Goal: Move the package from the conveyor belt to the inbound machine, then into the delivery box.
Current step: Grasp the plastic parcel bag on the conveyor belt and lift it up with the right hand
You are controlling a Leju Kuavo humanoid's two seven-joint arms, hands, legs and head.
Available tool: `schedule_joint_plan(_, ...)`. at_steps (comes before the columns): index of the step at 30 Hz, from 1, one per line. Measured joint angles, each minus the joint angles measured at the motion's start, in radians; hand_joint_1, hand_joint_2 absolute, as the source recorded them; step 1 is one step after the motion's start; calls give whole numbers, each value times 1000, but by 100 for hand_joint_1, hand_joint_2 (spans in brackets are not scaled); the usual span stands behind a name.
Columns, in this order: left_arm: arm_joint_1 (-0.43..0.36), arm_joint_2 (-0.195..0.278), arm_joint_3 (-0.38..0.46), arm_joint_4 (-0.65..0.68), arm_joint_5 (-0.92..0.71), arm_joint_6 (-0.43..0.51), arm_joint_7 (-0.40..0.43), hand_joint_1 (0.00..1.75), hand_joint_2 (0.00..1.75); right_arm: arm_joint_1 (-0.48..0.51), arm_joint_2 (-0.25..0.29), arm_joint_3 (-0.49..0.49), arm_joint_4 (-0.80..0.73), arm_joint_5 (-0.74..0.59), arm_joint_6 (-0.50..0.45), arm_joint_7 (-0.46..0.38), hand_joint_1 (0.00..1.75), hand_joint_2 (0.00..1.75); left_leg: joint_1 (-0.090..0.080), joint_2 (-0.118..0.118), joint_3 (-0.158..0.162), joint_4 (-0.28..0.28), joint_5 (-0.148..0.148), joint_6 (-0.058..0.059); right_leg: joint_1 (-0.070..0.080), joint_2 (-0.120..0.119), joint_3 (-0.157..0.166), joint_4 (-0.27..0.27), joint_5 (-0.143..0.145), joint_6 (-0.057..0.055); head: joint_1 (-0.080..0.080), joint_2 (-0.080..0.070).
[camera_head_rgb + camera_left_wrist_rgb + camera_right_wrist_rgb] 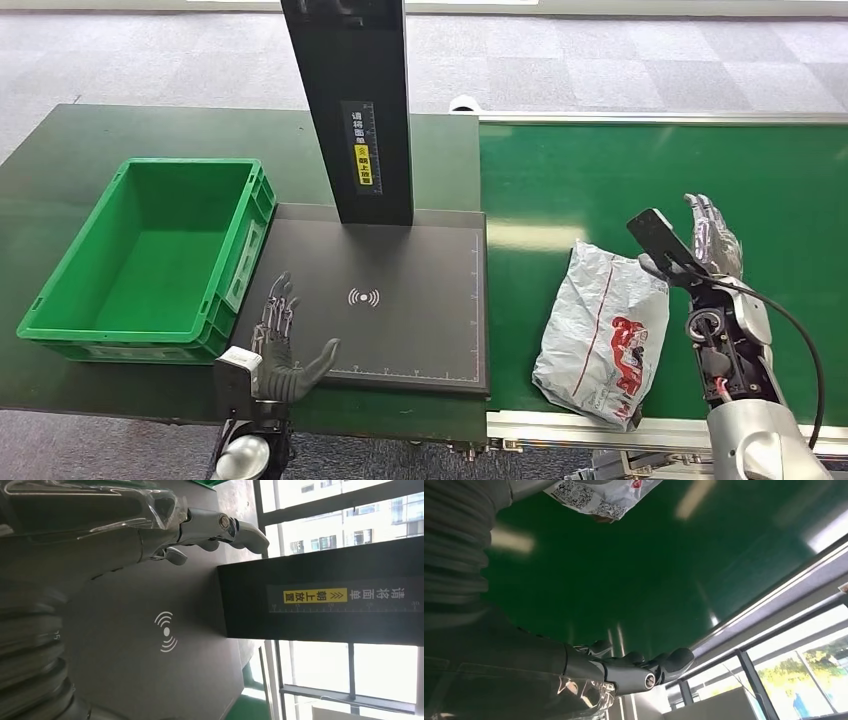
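A grey plastic package (600,330) with red print lies on the green conveyor belt (660,180), near its front edge. In the right wrist view a corner of the package (599,495) shows its QR label. My right hand (712,240) hovers open just right of the package, fingers (644,672) stretched out over the belt. The dark inbound machine platform (400,300) with a scan symbol (166,631) lies left of the belt under a black post (355,110). My left hand (282,345) rests open at the platform's front left corner, beside the empty green delivery box (150,255).
The black post (320,597) carries a yellow label and rises from the platform's back edge. The box and platform sit on a dark green table (60,160). The belt has a metal side rail (660,118) at the back. Grey carpet floor lies beyond.
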Motion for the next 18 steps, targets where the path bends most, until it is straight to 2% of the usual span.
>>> schedule_joint_plan(5, 5, 0, 2, -9, 5, 3, 0, 0, 175, -46, -3, 1, 114, -24, 103, -1, 0, 175, 0, 0, -1, 0, 0, 0, 0, 0, -1, 0, 0, 0, 0, 0)
schedule_joint_plan(11, 10, 0, 3, -14, 8, 3, -1, 0, 175, -64, -3, 2, 181, -51, 207, -5, 0, 175, 0, 0, -2, 0, 0, 0, 0, 0, -1, 0, 0, 0, 0, 0)
schedule_joint_plan(18, 8, -1, 4, -14, 7, 1, 9, 0, 175, -66, 25, 9, 226, -103, 419, -56, 0, 175, 0, 0, -2, 0, 0, 0, 0, 0, -2, 0, 0, 0, 0, 0)
